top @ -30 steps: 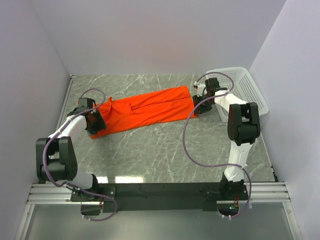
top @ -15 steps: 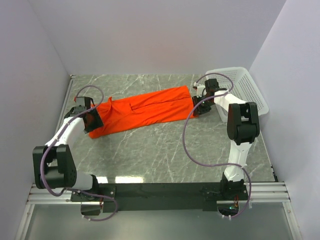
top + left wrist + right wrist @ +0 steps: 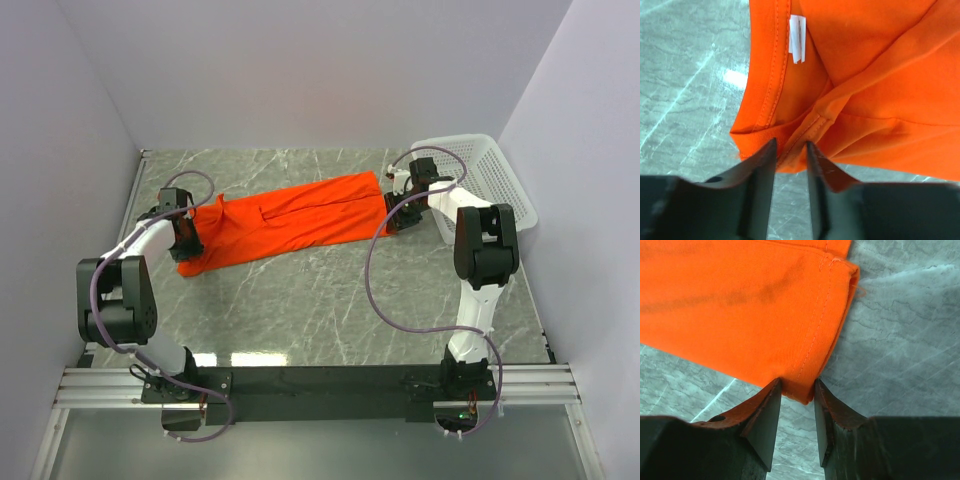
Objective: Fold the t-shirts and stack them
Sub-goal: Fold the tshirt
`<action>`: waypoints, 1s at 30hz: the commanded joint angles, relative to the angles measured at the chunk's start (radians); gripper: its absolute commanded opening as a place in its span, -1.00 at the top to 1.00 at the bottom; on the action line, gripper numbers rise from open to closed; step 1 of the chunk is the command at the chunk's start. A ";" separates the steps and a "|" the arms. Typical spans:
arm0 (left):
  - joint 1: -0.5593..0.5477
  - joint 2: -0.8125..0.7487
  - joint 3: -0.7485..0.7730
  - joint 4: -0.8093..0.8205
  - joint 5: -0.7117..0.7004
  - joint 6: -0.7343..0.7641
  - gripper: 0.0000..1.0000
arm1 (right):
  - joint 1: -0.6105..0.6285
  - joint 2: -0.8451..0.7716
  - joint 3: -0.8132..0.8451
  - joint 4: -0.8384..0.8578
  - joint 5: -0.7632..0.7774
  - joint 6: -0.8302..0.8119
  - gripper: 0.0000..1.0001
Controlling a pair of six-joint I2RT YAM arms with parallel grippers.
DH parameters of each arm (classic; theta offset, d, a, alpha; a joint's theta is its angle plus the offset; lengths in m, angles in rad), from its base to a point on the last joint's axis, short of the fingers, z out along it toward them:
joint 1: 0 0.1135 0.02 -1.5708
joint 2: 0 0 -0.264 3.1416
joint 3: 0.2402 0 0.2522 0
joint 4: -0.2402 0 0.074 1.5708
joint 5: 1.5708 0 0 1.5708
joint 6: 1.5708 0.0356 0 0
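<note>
**Workpiece.** One t-shirt (image 3: 285, 222) lies flat on the tabletop (image 3: 330, 300). It is folded lengthwise into a long strip. The strip runs from near the left edge toward the far right corner, where a white mesh basket (image 3: 490, 175) stands. The collar (image 3: 765, 75) end, with its white label (image 3: 797, 37), points to the left edge. The hem end stops just short of the basket.

**Handling.** The fabric appears thin, soft and light. Expect it to sag, crease and slide on the smooth stone-pattern surface. It has no stiffness, so a lift at one point only trails the rest. Take hold at both ends together, through all layers, on stitched seams where the cloth is thickest.

**Left gripper (image 3: 791, 145).** The jaws stand narrowly apart at the collar end. They straddle a raised ridge of bunched seam fabric. Whether the ridge is firmly clamped cannot be told.

**Right gripper (image 3: 797, 385).** The jaws stand partly open at the hem end. The near hem corner (image 3: 807, 392) sits between their tips. A firm pinch cannot be confirmed here either.

**Caution.** A shallow bite on a corner is likely to slip free or catch the top layer only.
</note>
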 commanded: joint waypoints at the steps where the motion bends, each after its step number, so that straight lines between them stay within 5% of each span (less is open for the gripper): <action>1: 0.006 -0.004 0.036 -0.004 -0.001 0.025 0.35 | -0.001 0.000 0.040 0.004 -0.016 0.006 0.20; 11: 0.034 -0.015 0.033 -0.004 0.036 0.009 0.99 | -0.001 0.012 0.053 -0.004 -0.014 0.007 0.29; 21: 0.089 -0.027 0.004 0.008 0.074 -0.012 0.99 | -0.008 0.006 0.051 -0.019 -0.017 -0.001 0.87; 30: 0.118 -0.045 -0.021 0.019 0.070 -0.029 0.99 | -0.044 -0.048 -0.007 -0.056 -0.035 -0.069 1.00</action>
